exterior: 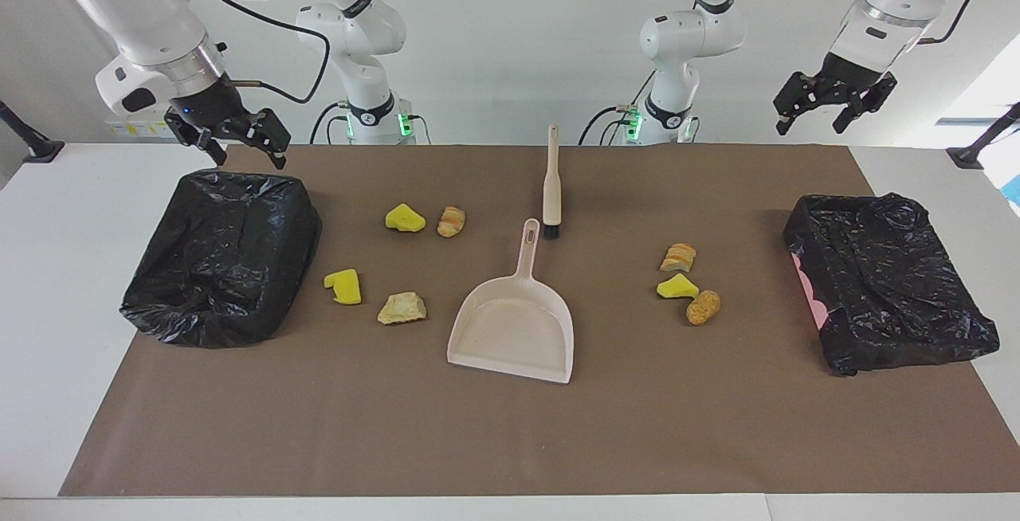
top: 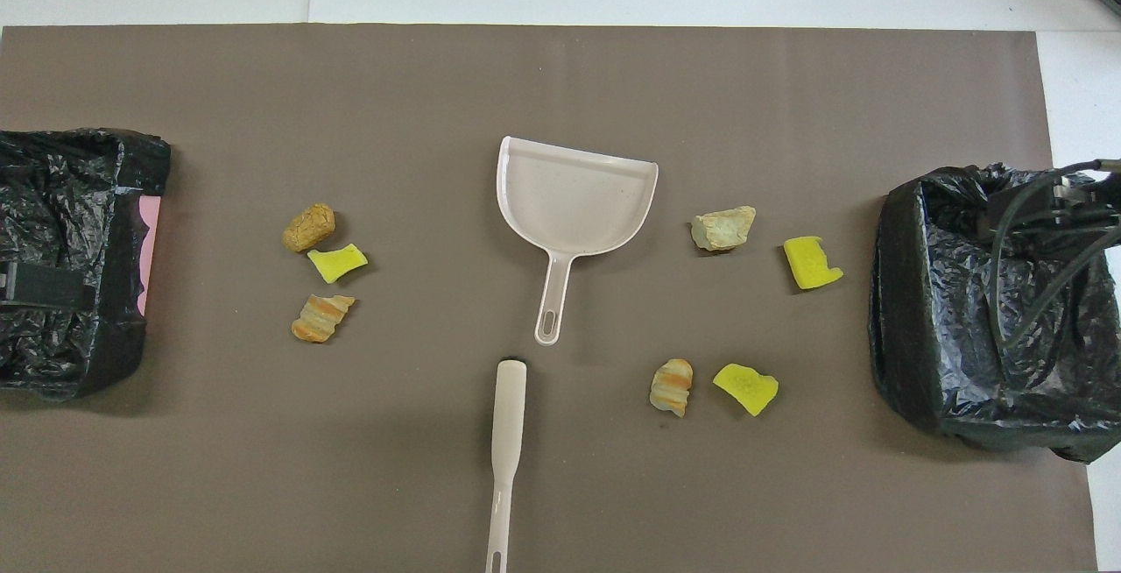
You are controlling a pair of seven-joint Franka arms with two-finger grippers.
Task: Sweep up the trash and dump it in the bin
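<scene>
From the facing view, the right gripper (exterior: 239, 142) hangs in the air with its fingers spread and nothing between them, over the robots' edge of the black-lined bin (exterior: 223, 254) at the right arm's end of the table. The left gripper (exterior: 830, 111) is raised high with its fingers apart and empty, over the table edge by the robots, and the second black-lined bin (exterior: 884, 282) sits below it, farther from the robots. All seven pieces of trash lie on the brown mat (exterior: 510, 441), none under either gripper: four toward the right gripper's end, namely a yellow sponge chunk (exterior: 405, 218), a striped bread piece (exterior: 451, 221), a second yellow chunk (exterior: 343, 286) and a pale tan piece (exterior: 402, 308); three toward the left gripper's end, a striped piece (exterior: 679, 257), a yellow chunk (exterior: 677, 287) and an orange-brown piece (exterior: 703, 307), the last two touching. Between the two groups lie the dustpan (exterior: 514, 330) and, nearer to the robots, the brush (exterior: 551, 182), apart from it. From the overhead view, neither gripper's fingers can be made out; only a cable and a dark part of the right arm show over its bin (top: 990, 310). The trash (top: 322, 263) lies on the mat on both sides of the dustpan (top: 574, 205) and the brush (top: 506, 433), well apart from both bins.
</scene>
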